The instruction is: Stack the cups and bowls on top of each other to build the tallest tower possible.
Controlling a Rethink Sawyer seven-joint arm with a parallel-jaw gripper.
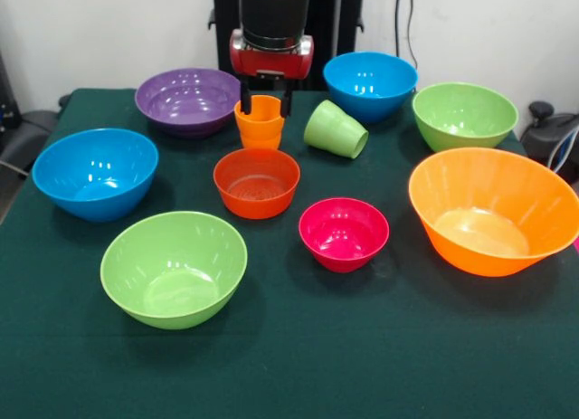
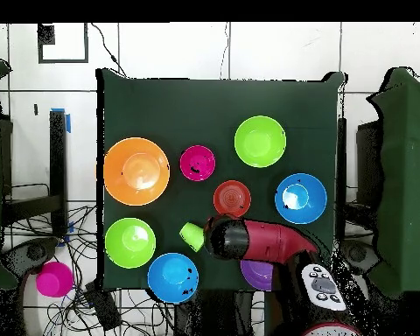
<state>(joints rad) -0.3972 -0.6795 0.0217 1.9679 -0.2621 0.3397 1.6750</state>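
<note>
- The gripper (image 1: 265, 102) sits down over the upright orange cup (image 1: 260, 122) toward the table's far edge in the front view, with 1 finger on each side of the rim; can't tell if they're actually squeezing it.
- The light green cup (image 1: 336, 129) lies tipped on its side just beside it, base facing the near-right corner.
- The small red-orange bowl (image 1: 257, 182) sits right in front of the orange cup, and the magenta bowl (image 1: 344, 233) is nearer the front edge.
- No tower so far; all 8 bowls sit apart on the green table (image 1: 362, 365).
- The big orange bowl (image 1: 493, 211) hugs the right edge, and the purple bowl (image 1: 188, 99) sits by the far-left corner.
- In the overhead view the red arm (image 2: 266, 241) hides the orange cup.
</note>
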